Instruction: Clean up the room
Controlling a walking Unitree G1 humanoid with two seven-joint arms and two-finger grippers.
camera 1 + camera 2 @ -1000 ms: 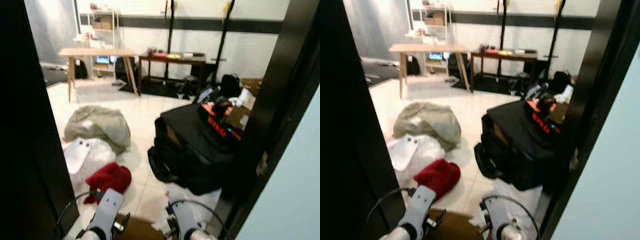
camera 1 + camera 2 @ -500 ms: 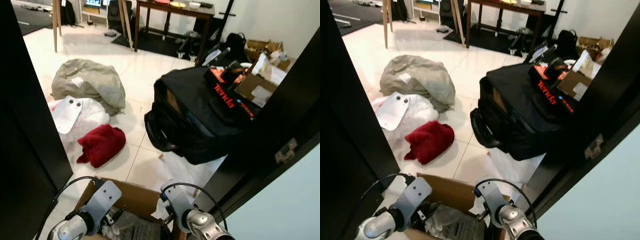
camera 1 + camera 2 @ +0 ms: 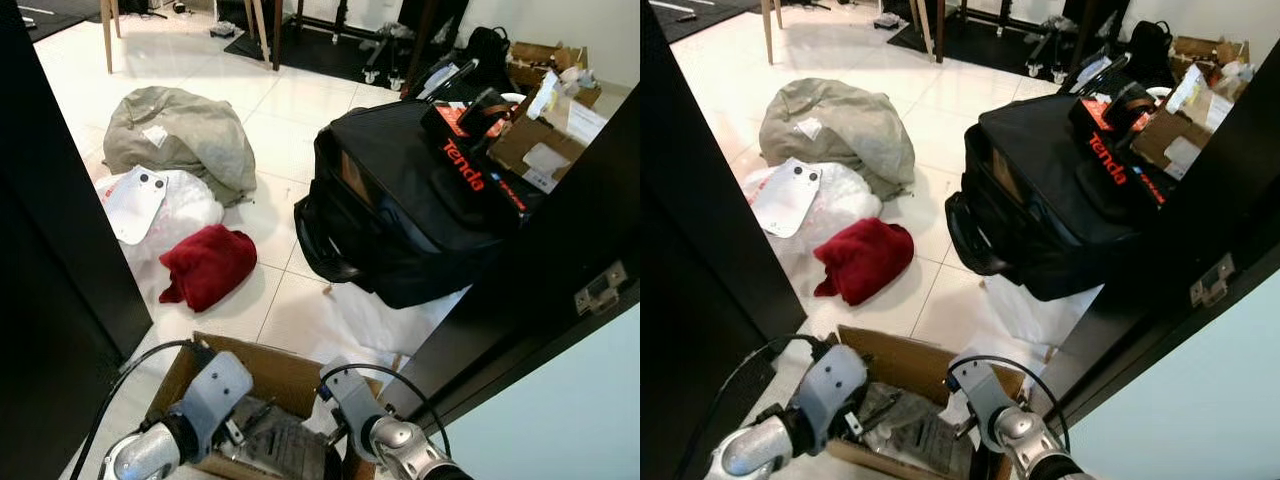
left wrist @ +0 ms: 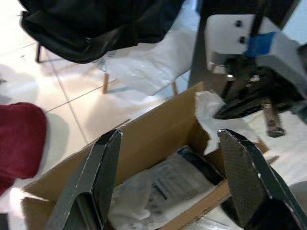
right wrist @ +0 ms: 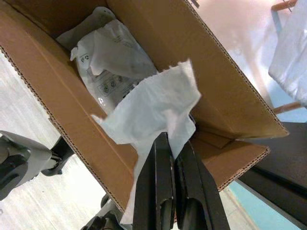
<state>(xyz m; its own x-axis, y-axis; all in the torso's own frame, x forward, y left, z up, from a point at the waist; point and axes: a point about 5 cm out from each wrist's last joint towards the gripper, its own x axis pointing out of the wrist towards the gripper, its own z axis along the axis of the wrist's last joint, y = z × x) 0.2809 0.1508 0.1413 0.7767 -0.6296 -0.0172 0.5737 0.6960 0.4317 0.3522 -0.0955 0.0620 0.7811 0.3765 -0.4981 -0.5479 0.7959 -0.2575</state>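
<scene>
Arms first: I have both reaching down over one open cardboard box (image 3: pixel 268 372) on the floor just in front of me. My right gripper (image 5: pixel 169 158) has its two fingers pinched together on a torn sheet of white paper (image 5: pixel 153 108), holding it over the box's inside. My left gripper (image 4: pixel 168 177) hangs over the box's other end with its fingers spread wide and nothing between them. Inside the box I count one white plastic packet (image 5: pixel 112 57) with printed text. Beyond the box on the white tiles lie one red cloth (image 3: pixel 208 265), one clear plastic bag (image 3: pixel 175 205) with a white card on it, and one grey-green bundle of fabric (image 3: pixel 180 135). One big black bag (image 3: pixel 410 205) sits beside the dark door frame (image 3: pixel 540 290).
</scene>
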